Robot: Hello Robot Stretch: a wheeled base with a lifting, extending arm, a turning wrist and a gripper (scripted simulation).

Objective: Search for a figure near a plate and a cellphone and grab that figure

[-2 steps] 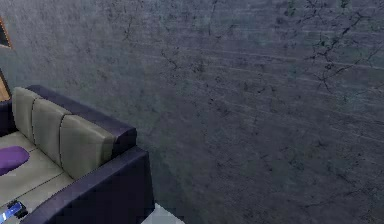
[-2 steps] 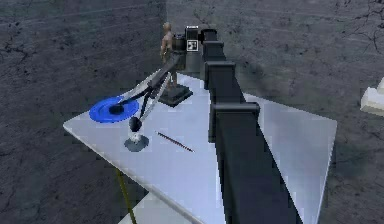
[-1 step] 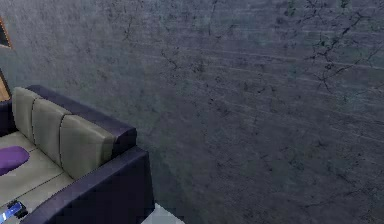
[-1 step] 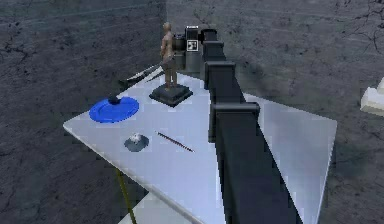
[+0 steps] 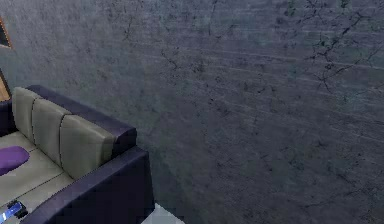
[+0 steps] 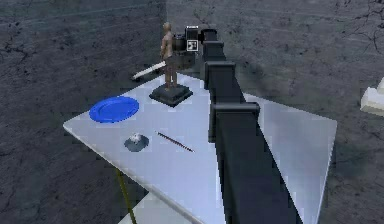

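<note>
The figure (image 6: 169, 60) stands upright on its dark base (image 6: 171, 94) toward the far side of the white table (image 6: 300, 130), w/ the blue plate (image 6: 114, 109) near it, which fits the task's cue. The arm (image 6: 235, 135) stretches across the tabletop, putting the gripper (image 6: 181, 47) by the figure's upper body, prob. lined up for the grab (contact can't be judged). Can't tell the fingers' state or whether they hold anything. A thin dark stick (image 6: 174, 141) and a small grey round thing (image 6: 136, 142) lie nearer the edge.

Dark sofa (image 5: 85, 165) with beige cushions (image 5: 60, 135) at lower left, purple pillow (image 5: 10, 160) on its seat, grey wall (image 5: 250, 90) behind
</note>
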